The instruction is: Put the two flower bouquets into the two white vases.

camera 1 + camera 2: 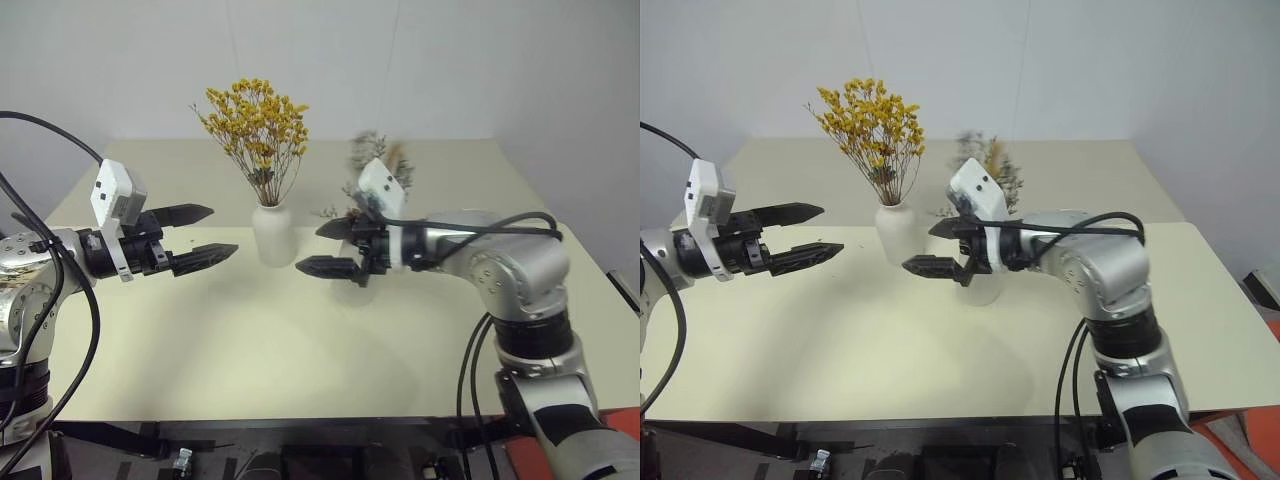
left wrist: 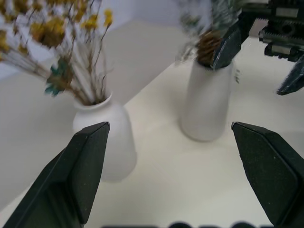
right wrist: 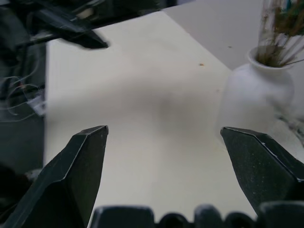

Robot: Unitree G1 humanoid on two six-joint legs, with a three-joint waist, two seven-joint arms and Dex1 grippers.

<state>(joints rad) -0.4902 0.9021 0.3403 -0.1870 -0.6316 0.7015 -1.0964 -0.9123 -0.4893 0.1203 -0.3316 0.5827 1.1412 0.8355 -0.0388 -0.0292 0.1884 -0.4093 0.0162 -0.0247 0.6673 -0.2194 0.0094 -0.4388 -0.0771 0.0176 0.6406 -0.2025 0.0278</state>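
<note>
The yellow-orange bouquet (image 1: 257, 125) stands in the bottle-shaped white vase (image 1: 273, 235) at mid-table. To its right the grey-green bouquet (image 1: 375, 155), with its pinecone (image 2: 207, 45), stands in the conical white vase (image 2: 206, 102), which is partly hidden behind my right hand in the head views. My left gripper (image 1: 222, 232) hangs open and empty above the table, left of the bottle vase and pointing toward it. In front of the cone vase my right gripper (image 1: 308, 248) is open and empty, pointing left, its fingertips just right of the bottle vase.
The cream table (image 1: 300, 350) has bare surface in front of the vases and on both sides. A plain wall stands behind it. The table's front edge is near the bottom of the head views.
</note>
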